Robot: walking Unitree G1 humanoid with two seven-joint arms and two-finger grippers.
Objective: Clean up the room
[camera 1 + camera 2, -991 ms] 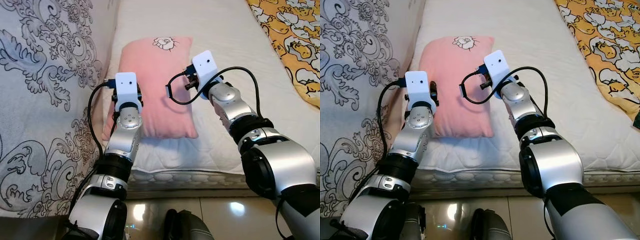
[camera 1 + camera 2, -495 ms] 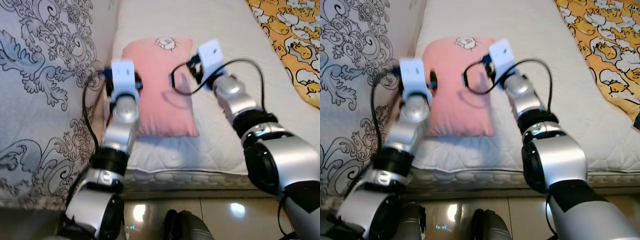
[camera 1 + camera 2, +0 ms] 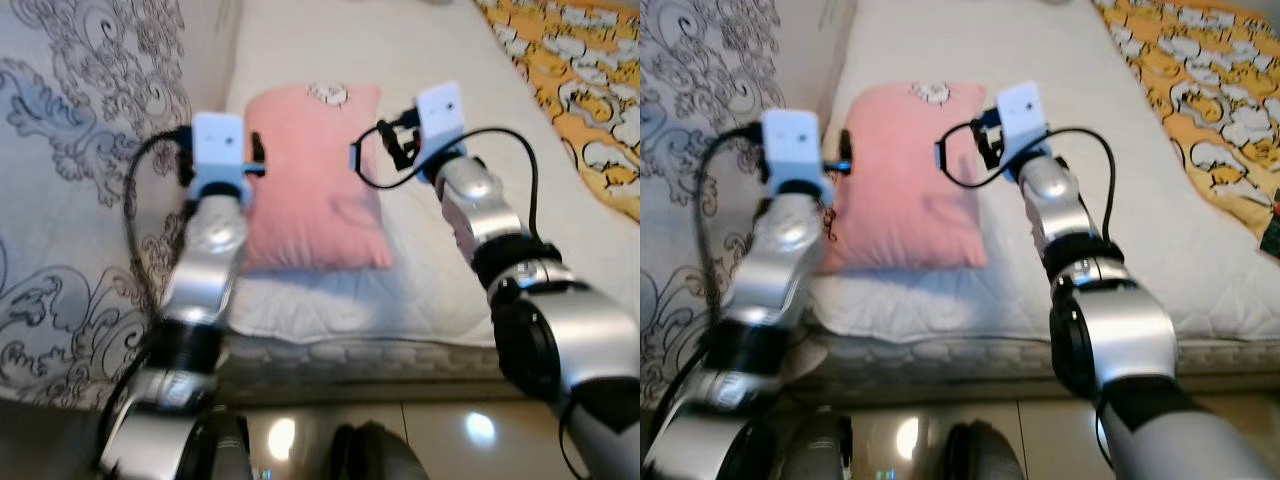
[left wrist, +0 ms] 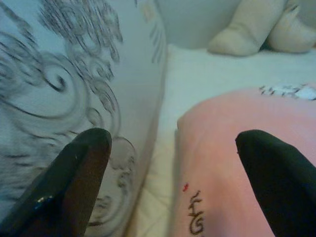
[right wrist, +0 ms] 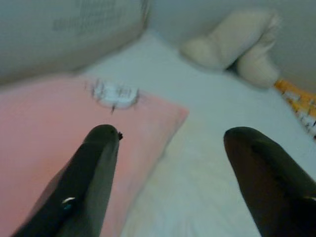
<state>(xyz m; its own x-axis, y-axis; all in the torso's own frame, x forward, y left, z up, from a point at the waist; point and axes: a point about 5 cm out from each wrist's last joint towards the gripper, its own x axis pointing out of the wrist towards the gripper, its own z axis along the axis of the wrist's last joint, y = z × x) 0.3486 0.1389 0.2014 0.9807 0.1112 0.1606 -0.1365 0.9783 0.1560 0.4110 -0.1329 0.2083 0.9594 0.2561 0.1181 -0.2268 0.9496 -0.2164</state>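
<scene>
pillow: pink pillow (image 3: pixel 312 180) lies on white mattress (image 3: pixel 470 60), near its 9 o'clock edge
L gripper (image 4: pixel 177 173): fingers spread, astride pillow's left edge
R gripper (image 5: pixel 173 168): fingers apart, over pillow's right edge

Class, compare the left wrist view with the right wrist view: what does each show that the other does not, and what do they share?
The left wrist view alone has the open left gripper straddling the pink pillow's edge. The right wrist view alone has a strip of the yellow patterned blanket and the open right gripper over the pillow's other edge. Both share the pillow, the grey patterned bedding, the white mattress and a cream soft toy far off.
</scene>
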